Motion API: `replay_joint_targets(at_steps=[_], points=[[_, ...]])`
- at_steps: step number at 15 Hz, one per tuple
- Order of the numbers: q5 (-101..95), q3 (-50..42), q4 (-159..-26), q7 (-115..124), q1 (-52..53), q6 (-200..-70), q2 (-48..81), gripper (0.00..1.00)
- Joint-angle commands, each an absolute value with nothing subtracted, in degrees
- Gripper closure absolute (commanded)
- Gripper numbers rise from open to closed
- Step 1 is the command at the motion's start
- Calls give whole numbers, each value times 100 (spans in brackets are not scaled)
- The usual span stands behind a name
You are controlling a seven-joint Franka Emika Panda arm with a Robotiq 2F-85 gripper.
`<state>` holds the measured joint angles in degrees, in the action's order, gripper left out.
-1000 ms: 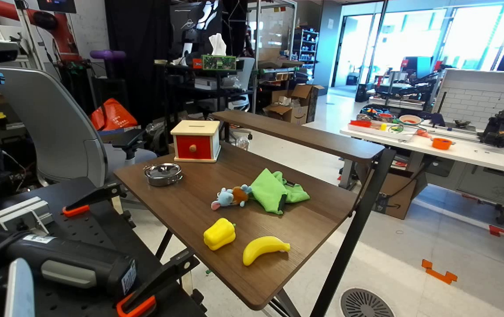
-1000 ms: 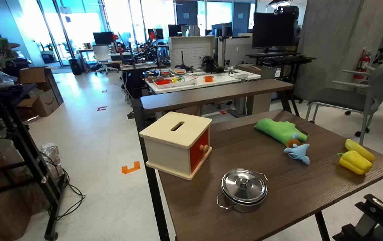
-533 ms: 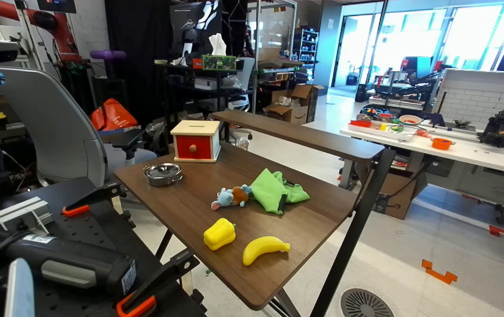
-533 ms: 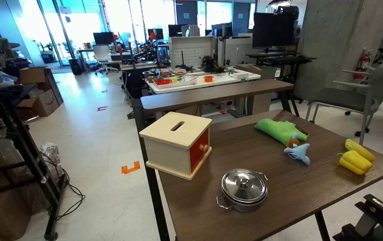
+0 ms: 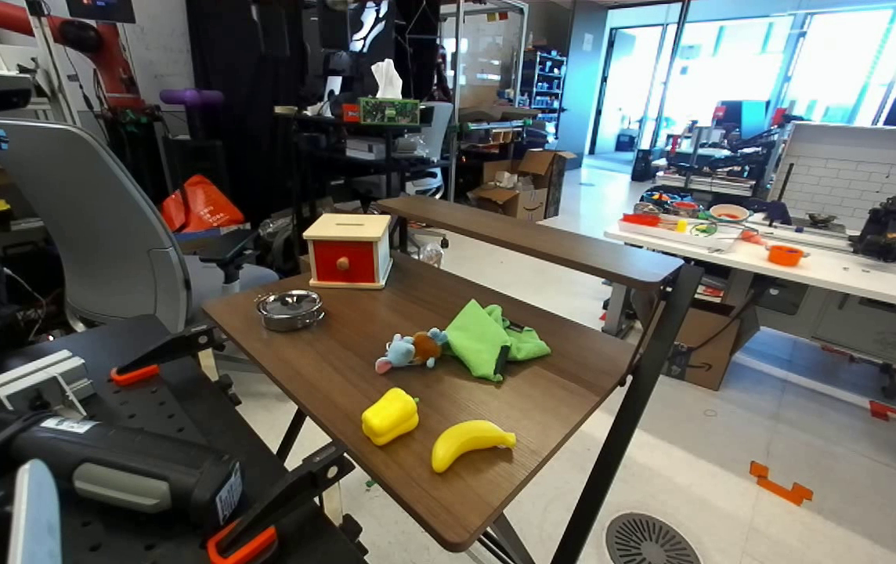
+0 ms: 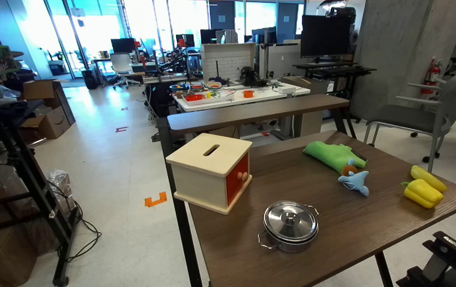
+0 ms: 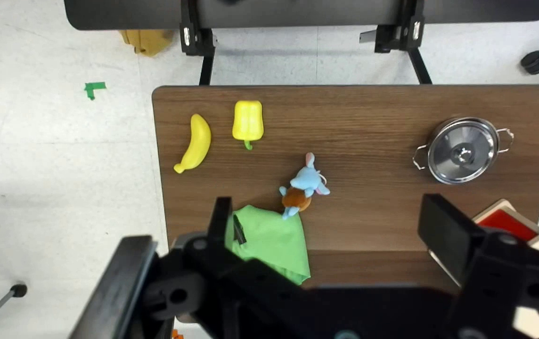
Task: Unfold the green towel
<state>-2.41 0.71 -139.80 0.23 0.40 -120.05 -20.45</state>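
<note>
We find the crumpled green cloth towel (image 5: 479, 341) lying on the brown wood-grain counter (image 5: 338, 352), toward the side that carries the raised brown shelf (image 5: 526, 236). The cloth is bunched in overlapping layers, and dark strips show on it.

We read the state of the black two-fingered pincer (image 7: 328, 221) from the wrist view: its fingers (image 7: 445, 238) stand wide apart, and it has hold of nothing. It is positioned above the counter, well apart from the towel; one finger hides part of the cloth along the camera's line of sight.

Touching the towel, we note a small light-blue plush animal (image 5: 401, 352) with a brown body and pink patches. At the same end of the counter, we locate a yellow bell pepper (image 5: 391, 417) with a green stem and, just beside it but apart, a curved yellow banana (image 5: 467, 442).

Toward the opposite end, we see a round, shiny metal pot (image 6: 290, 225) with its lid seated and a wire handle on each of two sides. Near the pot, and apart from it, a pale wooden box (image 6: 200, 181) stands upright; we observe a slot in its top and a round wooden knob on its red front panel.
</note>
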Motion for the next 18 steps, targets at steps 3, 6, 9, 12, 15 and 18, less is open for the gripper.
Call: replay_joint_targets(at_steps=[3, 6, 9, 12, 15, 18], points=[[-341, -162, -13209, -5, -178, -12915, -467, 0], [-273, -308, -12876, -9, -305, -13266, 279, 0], [-166, -418, -12483, -50, -422, -13272, 944, 0], [-26, -488, -12168, -68, -554, -13237, 1462, 0], [204, -476, -11873, -191, -696, -13170, 1943, 0], [427, -424, -11611, -258, -801, -13378, 2424, 0]])
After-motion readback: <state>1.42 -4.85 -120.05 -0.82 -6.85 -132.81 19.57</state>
